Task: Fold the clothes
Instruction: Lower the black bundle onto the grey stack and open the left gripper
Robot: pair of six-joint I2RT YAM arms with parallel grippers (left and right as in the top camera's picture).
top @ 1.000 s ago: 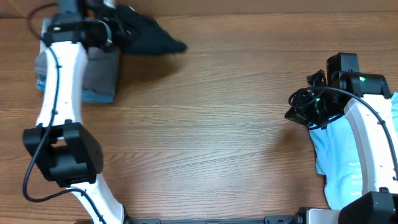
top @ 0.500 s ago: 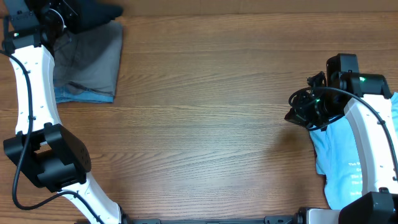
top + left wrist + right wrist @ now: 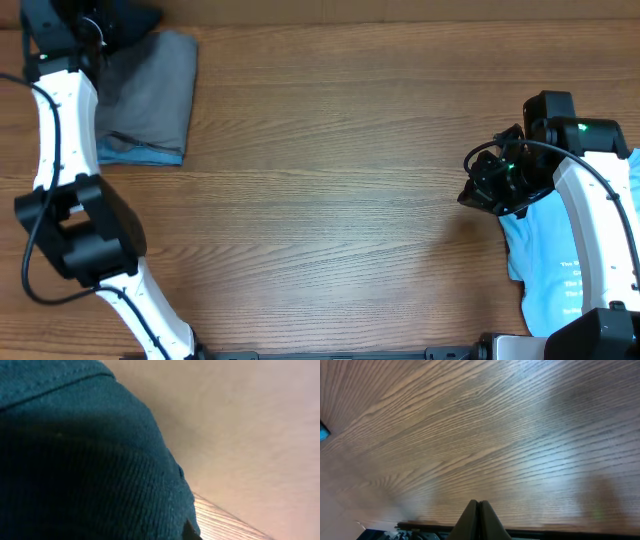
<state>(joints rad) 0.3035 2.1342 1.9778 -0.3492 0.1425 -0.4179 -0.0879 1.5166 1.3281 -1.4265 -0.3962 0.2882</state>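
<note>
Left hand (image 3: 98, 27) is at the far left corner of the table (image 3: 320, 200), clenched. A bunch of the black shirt (image 3: 135, 14) sits right at its tip. Its own wrist view is filled with dark ribbed cloth (image 3: 75, 460) and a stitched seam, so we take it to be gripping the shirt. The fingers themselves are hidden by fabric. Much of the shirt runs past the far edge, out of view.

Just beside it, along the left edge, a grey folded garment (image 3: 155, 85) lies flat. A light blue layer (image 3: 140, 155) shows under its near side.

Right hand (image 3: 480, 187) is pinched shut on nothing and sits over bare wood near the right edge. Its fingers (image 3: 472, 519) are pressed together in the wrist view. The light blue tee (image 3: 555, 270) lies rumpled toward the near right corner, partly under that arm and apart from the fingertips.

Handling, as we judge it:
- Both garments are soft, limp and light, and neither is fragile.
- The shirt's knit looks grippy rather than slick.
- Held at one pinch point it will sag and bunch, so spreading it flat calls for two holds.
- We would take it at the shoulders or hem corners, where seams give a thicker, firmer bite.
- The tee looks thinner; we would pinch a corner or edge, pressing down to the wood to gather cloth.
</note>
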